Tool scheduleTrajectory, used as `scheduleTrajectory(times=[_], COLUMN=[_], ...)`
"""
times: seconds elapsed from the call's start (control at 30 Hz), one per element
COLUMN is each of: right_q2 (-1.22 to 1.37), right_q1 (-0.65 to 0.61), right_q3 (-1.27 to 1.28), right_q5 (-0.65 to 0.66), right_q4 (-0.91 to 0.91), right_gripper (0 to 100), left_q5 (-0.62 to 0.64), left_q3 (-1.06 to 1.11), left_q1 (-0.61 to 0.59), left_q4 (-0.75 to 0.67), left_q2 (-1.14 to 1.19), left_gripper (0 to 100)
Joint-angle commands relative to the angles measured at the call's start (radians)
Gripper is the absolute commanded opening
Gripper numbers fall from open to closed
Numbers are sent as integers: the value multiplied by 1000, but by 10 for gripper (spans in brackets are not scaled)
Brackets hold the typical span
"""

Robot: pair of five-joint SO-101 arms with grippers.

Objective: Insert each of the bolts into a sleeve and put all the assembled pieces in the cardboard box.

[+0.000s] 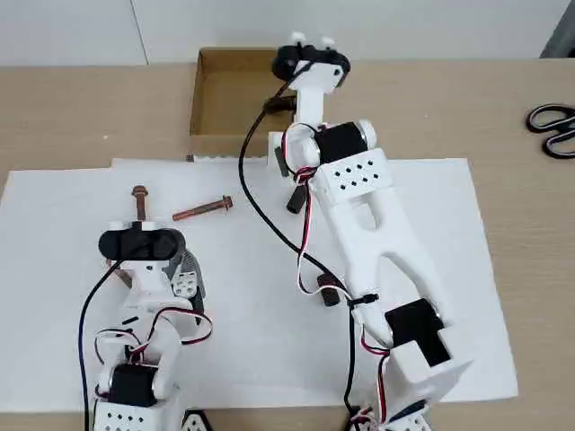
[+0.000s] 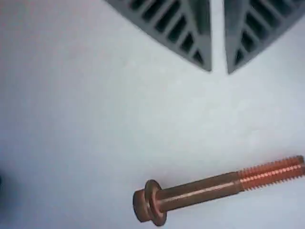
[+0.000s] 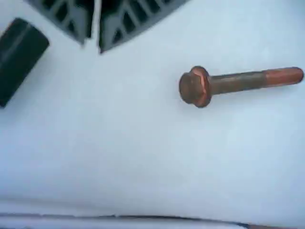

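Three copper bolts lie on the white paper: one (image 1: 139, 202) pointing away from me, just ahead of the left arm (image 1: 139, 247), one (image 1: 203, 209) lying crosswise to its right, and one partly hidden by the left arm. My left gripper (image 2: 218, 52) hovers shut and empty over bare paper a short way from a bolt (image 2: 214, 188). The right arm (image 1: 359, 180) stretches toward the cardboard box (image 1: 208, 94). Its gripper (image 3: 95, 36) is shut on nothing, between a black sleeve (image 3: 19, 55) and a bolt (image 3: 238, 83). That sleeve (image 1: 295, 199) lies under the right arm.
A second black cylinder (image 1: 330, 294) lies beside the right arm's cables. Scissors (image 1: 552, 126) rest at the table's far right. The open box stands just beyond the paper's far edge. Bare paper stretches between the two arms.
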Motion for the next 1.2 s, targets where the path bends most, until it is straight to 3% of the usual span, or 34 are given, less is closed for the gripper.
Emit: scheduleTrajectory(times=[0.0,0.33,0.53,0.97,1.17], right_q2=[-5,136,170,294,390], right_q1=[2,1,2,2,19], right_q3=[-57,-58,-60,-63,-180], right_q5=[-74,-110,-112,-106,-106], right_q4=[65,93,65,-61,-62], right_gripper=[5,12,157,158,158], left_q5=[6,8,8,8,8], left_q3=[-2,-2,-2,-2,-2], left_q1=[-3,-3,-3,-5,-5], left_q4=[-15,-12,-12,-12,-12], left_q2=[-11,-11,-11,-11,-11], left_gripper=[6,6,6,6,6])
